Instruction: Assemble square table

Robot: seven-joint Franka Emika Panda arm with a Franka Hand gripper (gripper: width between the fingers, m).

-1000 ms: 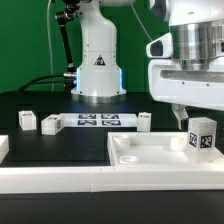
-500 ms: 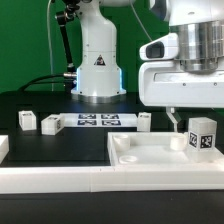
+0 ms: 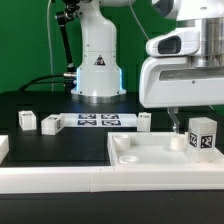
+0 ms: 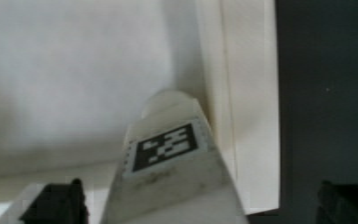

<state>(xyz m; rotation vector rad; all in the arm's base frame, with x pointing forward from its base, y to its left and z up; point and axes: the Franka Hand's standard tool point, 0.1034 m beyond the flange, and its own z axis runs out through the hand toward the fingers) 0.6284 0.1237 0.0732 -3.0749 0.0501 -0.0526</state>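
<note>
The square table slab point(image 3: 150, 152), white with a raised rim, lies at the exterior view's lower right. One white tagged leg point(image 3: 203, 136) stands upright on its right part. My gripper point(image 3: 188, 117) hangs just above this leg. In the wrist view the leg point(image 4: 172, 150) sits between the two dark fingertips point(image 4: 60, 202), with a gap on each side, and the gripper point(image 4: 202, 206) is open. The slab's rim point(image 4: 247, 90) runs beside the leg. Three more legs point(image 3: 26, 120) point(image 3: 51, 123) point(image 3: 145, 121) lie on the black table further back.
The marker board point(image 3: 98, 121) lies flat between the loose legs. A long white border rail point(image 3: 60, 182) runs along the front. The robot base point(image 3: 97, 60) stands at the back centre. A white block point(image 3: 3, 147) sits at the left edge.
The gripper body has turned a good way above the leg. The leg and the slab have not moved.
</note>
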